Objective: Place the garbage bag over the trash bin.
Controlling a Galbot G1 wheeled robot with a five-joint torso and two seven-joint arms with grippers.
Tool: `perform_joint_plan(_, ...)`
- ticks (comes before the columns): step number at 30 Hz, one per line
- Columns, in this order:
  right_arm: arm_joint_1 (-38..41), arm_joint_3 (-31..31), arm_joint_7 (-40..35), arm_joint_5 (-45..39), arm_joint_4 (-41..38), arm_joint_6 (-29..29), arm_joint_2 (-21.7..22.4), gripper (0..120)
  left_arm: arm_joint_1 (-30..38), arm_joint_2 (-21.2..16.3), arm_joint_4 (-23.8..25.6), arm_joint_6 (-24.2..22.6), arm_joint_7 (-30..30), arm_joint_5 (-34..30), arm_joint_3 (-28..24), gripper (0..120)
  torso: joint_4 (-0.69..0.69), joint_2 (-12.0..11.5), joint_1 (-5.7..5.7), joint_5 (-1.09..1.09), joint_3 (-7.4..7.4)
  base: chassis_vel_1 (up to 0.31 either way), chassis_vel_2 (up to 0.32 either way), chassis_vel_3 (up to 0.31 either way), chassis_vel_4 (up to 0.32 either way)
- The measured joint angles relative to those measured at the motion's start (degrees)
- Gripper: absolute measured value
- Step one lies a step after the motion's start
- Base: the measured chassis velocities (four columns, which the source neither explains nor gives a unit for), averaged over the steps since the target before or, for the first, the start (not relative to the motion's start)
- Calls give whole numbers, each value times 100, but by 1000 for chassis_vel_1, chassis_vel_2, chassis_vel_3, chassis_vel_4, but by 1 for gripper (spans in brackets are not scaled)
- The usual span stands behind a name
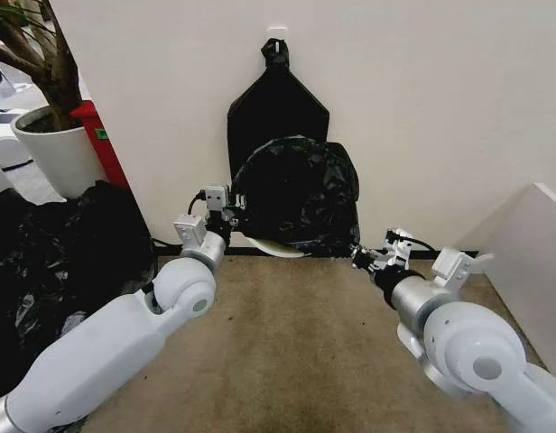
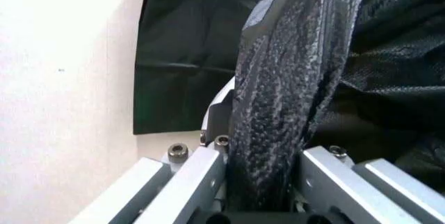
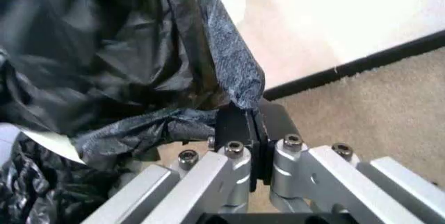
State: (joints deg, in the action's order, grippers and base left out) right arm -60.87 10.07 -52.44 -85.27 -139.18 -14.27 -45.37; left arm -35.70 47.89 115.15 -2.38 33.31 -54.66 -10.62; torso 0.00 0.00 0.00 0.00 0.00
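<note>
The garbage bag (image 1: 301, 194) was held stretched between the left pincer (image 1: 231, 215) and right pincer (image 1: 359, 255), each clamped on its edge, so its mouth spanned the trash bin (image 1: 276, 246).

Flat knotted black bag (image 1: 276, 104) hangs beside potted plant (image 1: 52, 135).

The garbage bag (image 1: 301, 194) was glossy, wrinkled black film, and I held it up against the wall, spread wide between my two sides and bulging outward. Beneath its lower edge the trash bin (image 1: 276, 245) showed as a cream-white curved sliver (most of it was hidden by the film), just above the carpet.
</note>
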Motion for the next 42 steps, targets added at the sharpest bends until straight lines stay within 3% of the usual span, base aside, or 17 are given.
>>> perform_joint_plan(8, -427, -3, 399, 134, 51, -70, -179, 0, -20, -29, 179, -48, 82, -483, 150, 0, -1, 0, 0, 0, 0, 0, 0, 0, 0)
perform_joint_plan(13, -813, -26, 1400, 547, 313, -155, -323, 0, -160, -87, 340, -88, 78, -890, 328, 0, 0, 0, 0, 0, 0, 0, 0, 0, 0)
perform_joint_plan(20, -796, -258, 2216, 1389, 852, -40, -566, 0, -210, -123, 577, -218, 181, -1682, 452, 0, 0, 0, 0, 0, 0, 0, 0, 0, 0)
perform_joint_plan(28, -725, -302, 2426, 2402, 1463, 271, -707, 0, -324, -129, 802, -387, 355, -2208, 506, 0, 0, 0, 1, 1, 0, 0, 0, 0, 0)
perform_joint_plan(41, -800, -125, 2443, 2713, 1728, 296, -681, 0, -338, -72, 851, -457, 584, -2545, 527, 0, -1, 0, 1, 1, 0, 0, 0, 0, 0)
perform_joint_plan(42, -831, -107, 2462, 2734, 1677, 282, -653, 5, -353, -74, 804, -460, 576, -2536, 551, 0, 0, 0, 1, 1, 0, 0, 0, 0, 0)
